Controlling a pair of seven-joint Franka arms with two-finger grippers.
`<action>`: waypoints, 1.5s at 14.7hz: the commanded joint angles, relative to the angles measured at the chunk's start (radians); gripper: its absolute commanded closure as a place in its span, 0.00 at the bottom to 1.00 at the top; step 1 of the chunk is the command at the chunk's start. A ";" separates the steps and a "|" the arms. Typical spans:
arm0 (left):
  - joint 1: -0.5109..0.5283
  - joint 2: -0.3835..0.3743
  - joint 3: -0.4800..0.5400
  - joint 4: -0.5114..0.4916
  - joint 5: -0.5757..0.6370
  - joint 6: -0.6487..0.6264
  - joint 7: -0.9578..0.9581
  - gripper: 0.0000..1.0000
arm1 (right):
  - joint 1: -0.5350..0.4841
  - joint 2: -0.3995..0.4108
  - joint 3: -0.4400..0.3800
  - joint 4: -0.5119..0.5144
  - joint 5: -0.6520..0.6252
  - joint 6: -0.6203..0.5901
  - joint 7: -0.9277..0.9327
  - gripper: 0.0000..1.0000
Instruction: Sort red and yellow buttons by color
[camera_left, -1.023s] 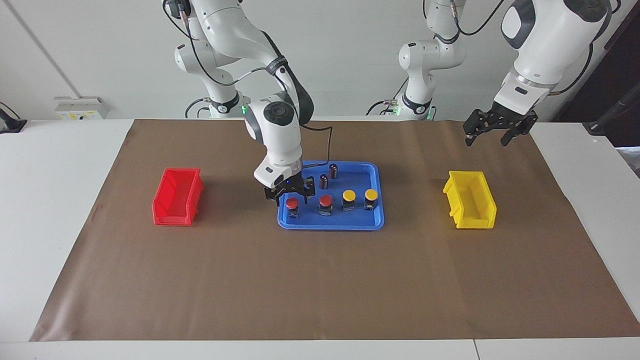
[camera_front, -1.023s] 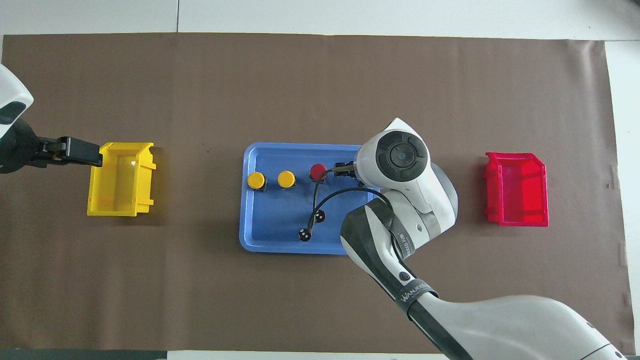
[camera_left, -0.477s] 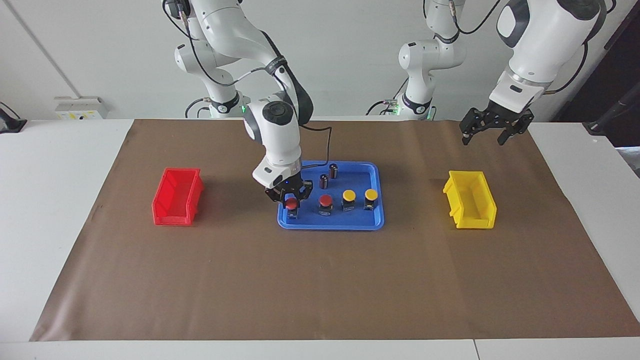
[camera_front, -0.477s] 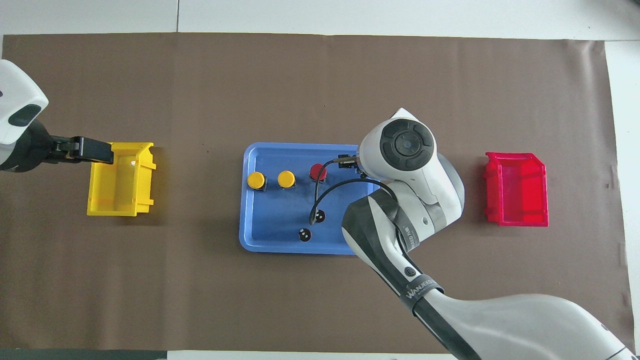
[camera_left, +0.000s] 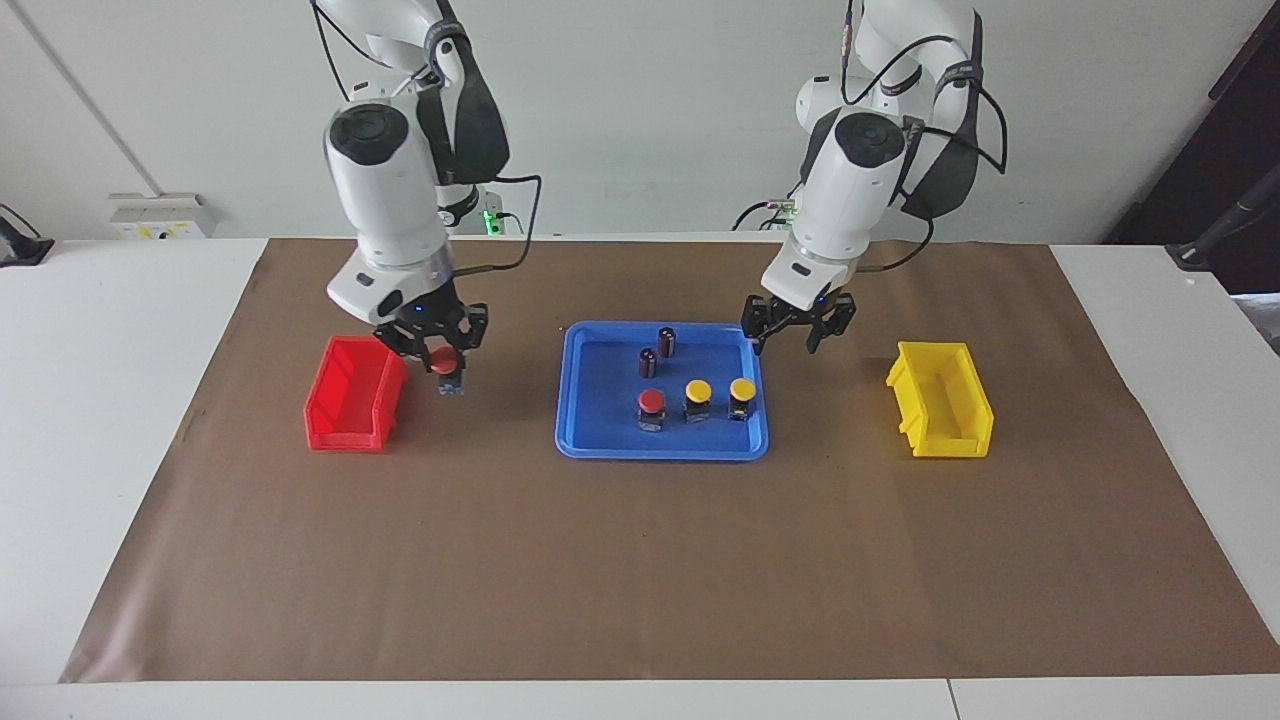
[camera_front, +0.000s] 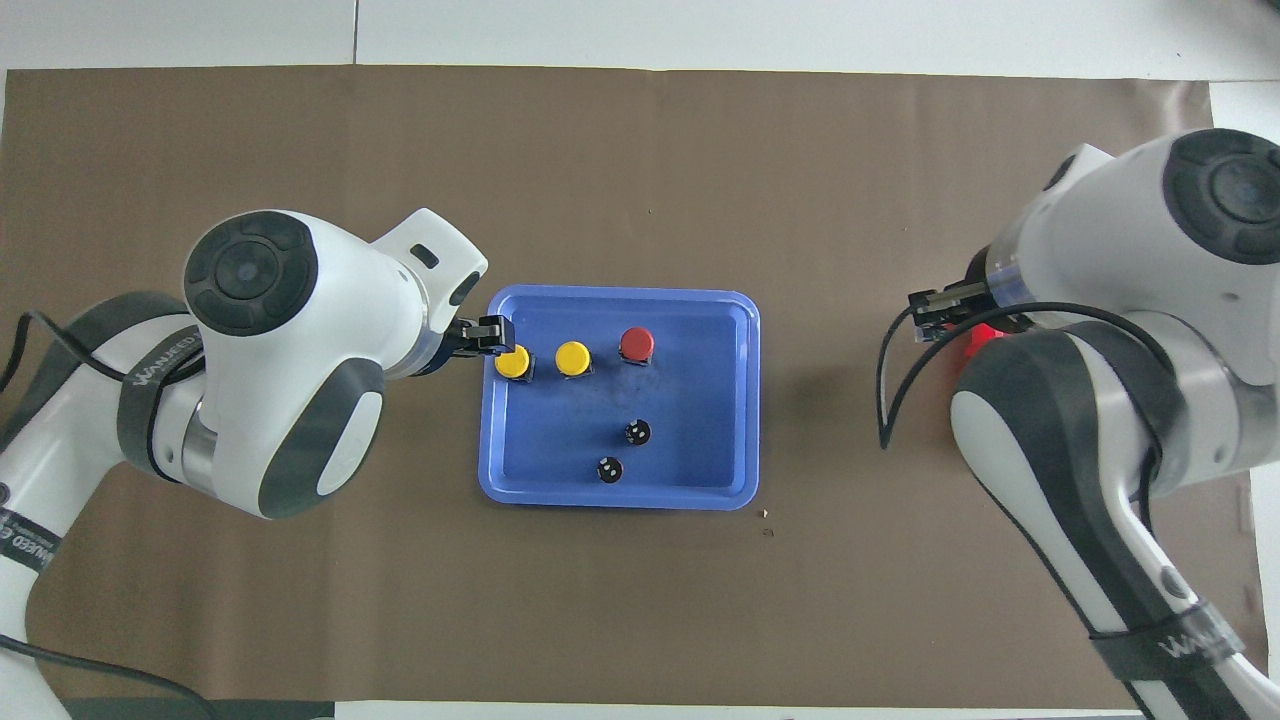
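My right gripper (camera_left: 441, 350) is shut on a red button (camera_left: 447, 366) and holds it in the air beside the red bin (camera_left: 352, 398), on the bin's tray side. In the overhead view the right gripper (camera_front: 934, 309) sits at the bin's edge. A red button (camera_left: 651, 402) (camera_front: 636, 343) and two yellow buttons (camera_left: 697, 390) (camera_left: 741, 388) stand in a row in the blue tray (camera_left: 660, 452). My left gripper (camera_left: 797, 326) is open over the tray's rim, beside the end yellow button (camera_front: 513, 361).
Two dark cylinders (camera_left: 667, 341) (camera_left: 648, 362) stand in the tray, nearer to the robots than the buttons. The yellow bin (camera_left: 940, 412) stands toward the left arm's end of the table; the left arm hides it in the overhead view. Brown paper (camera_left: 640, 570) covers the table.
My right gripper closed on a red button, lifted it out of the tray and carried it to the red bin. My left gripper moved from above the yellow bin to the tray's rim.
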 joint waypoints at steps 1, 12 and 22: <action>-0.013 0.019 0.015 -0.035 0.016 0.072 -0.013 0.29 | -0.150 -0.131 0.013 -0.201 0.053 0.069 -0.202 0.85; -0.058 0.078 0.017 -0.097 0.019 0.199 -0.074 0.38 | -0.237 -0.081 0.010 -0.394 0.053 0.351 -0.322 0.85; -0.069 0.043 0.023 0.127 0.021 -0.174 -0.155 0.98 | -0.236 -0.062 0.009 -0.476 0.041 0.460 -0.331 0.58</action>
